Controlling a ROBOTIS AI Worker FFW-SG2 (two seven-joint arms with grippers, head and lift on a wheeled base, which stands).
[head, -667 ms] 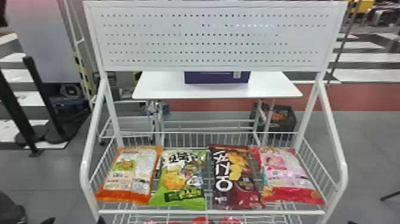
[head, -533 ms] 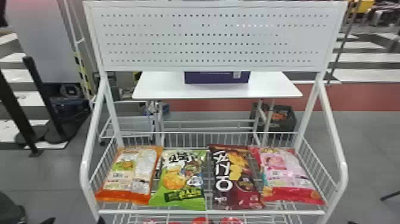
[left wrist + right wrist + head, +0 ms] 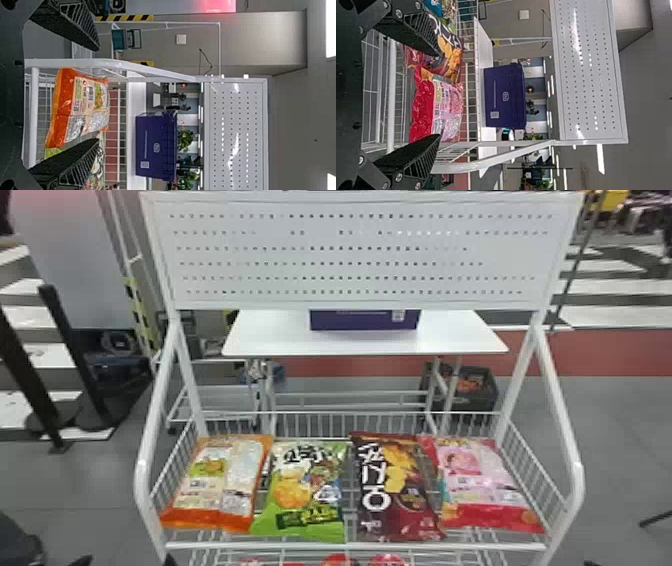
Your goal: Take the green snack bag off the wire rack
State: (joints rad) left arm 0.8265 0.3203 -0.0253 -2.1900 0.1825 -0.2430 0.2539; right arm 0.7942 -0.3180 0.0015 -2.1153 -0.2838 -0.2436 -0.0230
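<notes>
Green snack bag (image 3: 305,490) is held in the basket of the white wire rack (image 3: 350,546), laid face up between an orange bag (image 3: 215,485) and a dark brown bag (image 3: 395,490). Nearest, at the bottom edge of the head view, the left gripper (image 3: 125,561) is seen toward the left, and a dark tip of the right gripper (image 3: 593,563) toward the right. In the left wrist view, the left gripper's (image 3: 98,94) two fingers are spread wide, with the orange bag framed beyond them and the green bag partly covered by one finger. In the right wrist view, the right gripper's (image 3: 441,95) fingers are likewise set wide apart, before the pink and red bag (image 3: 480,485), which is placed at the rack's right end, beside the brown one. Red items (image 3: 340,560) are glimpsed on a level below the basket. The bags are backed by a wire wall, and a perforated panel (image 3: 350,255) is mounted above. Farther off, a purple box (image 3: 364,321) is set on a white table (image 3: 270,340), and a dark crate (image 3: 487,390) is placed on the floor.
</notes>
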